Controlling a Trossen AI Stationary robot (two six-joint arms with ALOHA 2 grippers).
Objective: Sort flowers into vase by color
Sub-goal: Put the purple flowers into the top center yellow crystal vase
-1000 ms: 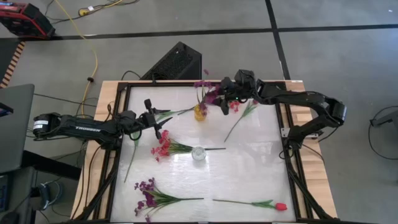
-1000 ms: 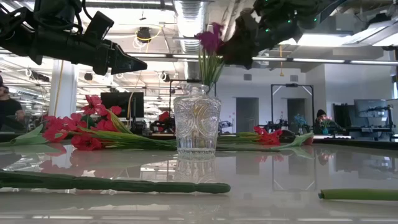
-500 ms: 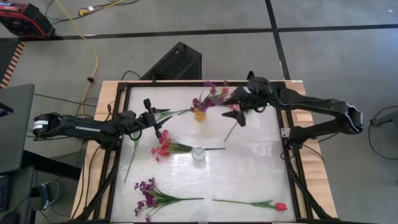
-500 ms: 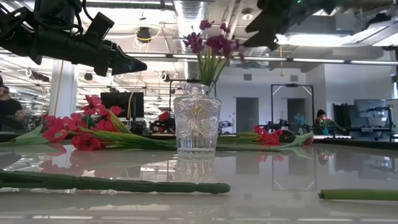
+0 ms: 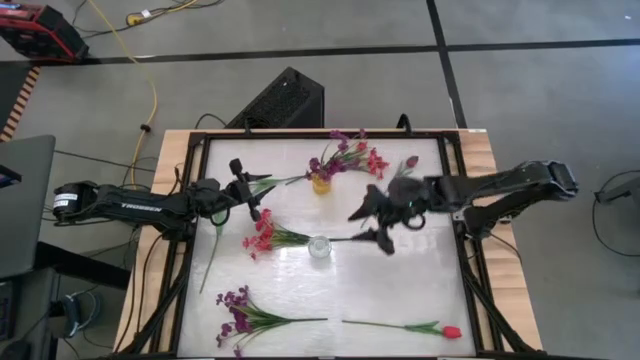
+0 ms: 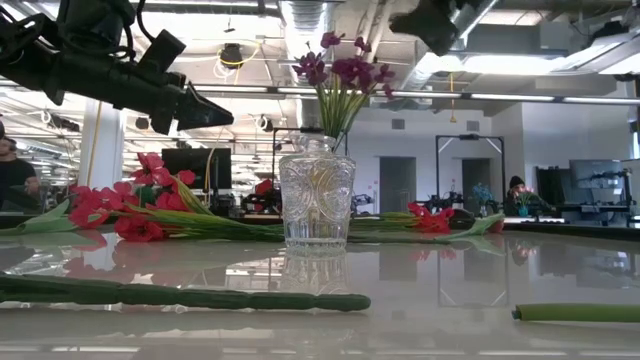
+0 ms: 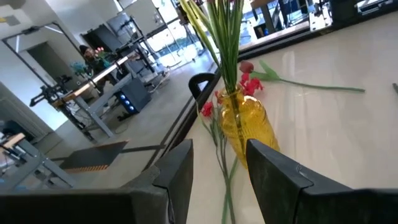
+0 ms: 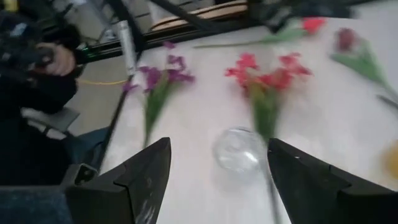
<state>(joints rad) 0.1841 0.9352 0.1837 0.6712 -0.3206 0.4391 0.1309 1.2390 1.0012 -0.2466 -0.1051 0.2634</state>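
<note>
At the far side of the surface [image 5: 400,290], the yellow vase [image 5: 320,184] holds purple flowers [image 5: 338,156]. The clear vase [image 5: 319,247] is empty. More flowers [image 5: 262,235] lie around. Right gripper [image 5: 381,222] fingers part open, empty; left gripper [image 5: 246,190] fingers apart, empty.

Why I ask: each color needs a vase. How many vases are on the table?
2. A yellow vase holding flowers stands at the back; a clear glass vase stands in the middle. None seems hidden.
</note>
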